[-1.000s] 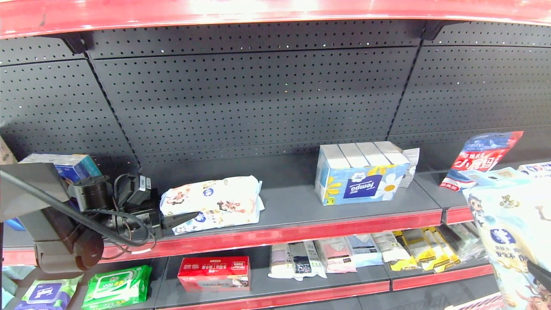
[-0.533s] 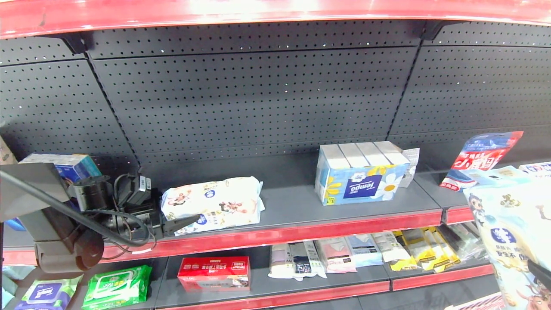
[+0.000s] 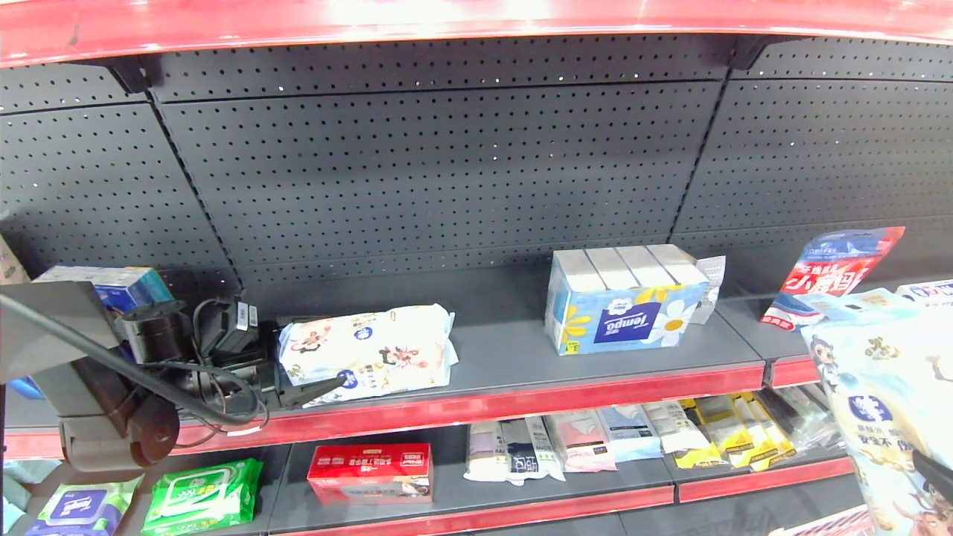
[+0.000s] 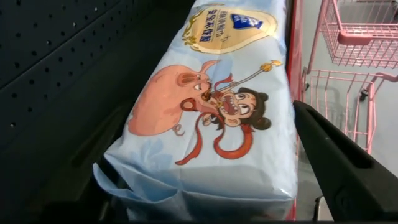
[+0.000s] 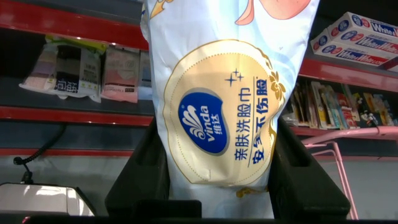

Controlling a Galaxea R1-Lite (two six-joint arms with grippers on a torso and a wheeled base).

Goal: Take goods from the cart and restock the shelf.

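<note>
Now, left pincer (image 3: 311, 359), jaws apart, straddles the pack (image 3: 380, 350) lying flat on the shelf (image 3: 506, 350); its long axis runs straight ahead of the wrist (so retreat likely follows it). Right pincer (image 5: 217, 149), clamped on a second pack (image 3: 886, 402), holds it upright, well rightward.

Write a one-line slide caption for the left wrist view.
Cartoon-printed soft pack lying on the dark shelf, with the pink cart in the aisle beyond the shelf's edge.
</note>
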